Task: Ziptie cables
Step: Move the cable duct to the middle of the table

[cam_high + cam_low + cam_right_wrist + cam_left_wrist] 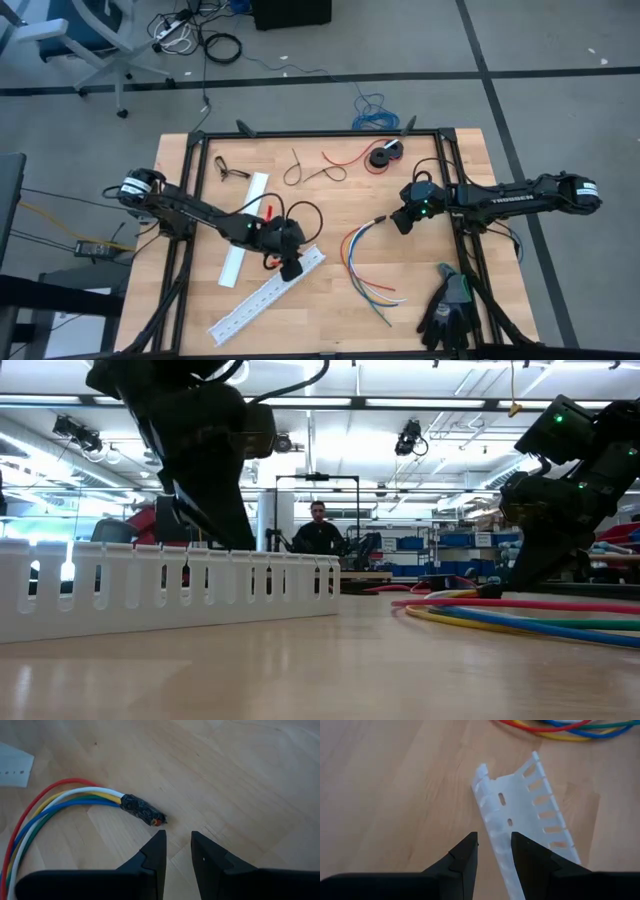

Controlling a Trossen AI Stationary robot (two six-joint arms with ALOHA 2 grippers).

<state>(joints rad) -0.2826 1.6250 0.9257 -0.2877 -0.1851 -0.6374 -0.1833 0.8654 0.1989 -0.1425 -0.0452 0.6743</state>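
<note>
The cables (365, 265) are a curved bunch of red, yellow, blue, green and white wires lying flat on the wooden table. They join in a black-sleeved end (142, 811). My right gripper (178, 842) hovers just short of that end, slightly open, touching nothing. My left gripper (495, 847) is at the far end of a white slotted duct (265, 295), slightly open. One side wall of the duct runs between its fingers. My left gripper has the duct's slotted side wall (496, 837) between its two fingers, near the duct's end. The fingers slant down from above and straddle the wall. Whether either finger touches it I cannot tell. The duct lies flat on the table.
A flat white strip (245, 240) lies left of the duct. A thin red wire (345, 158), a black tape roll (382, 155) and loose wire loops (300, 170) sit at the far side, and black gloves (450, 310) at the near right. A person (318, 530) sits beyond the table.
</note>
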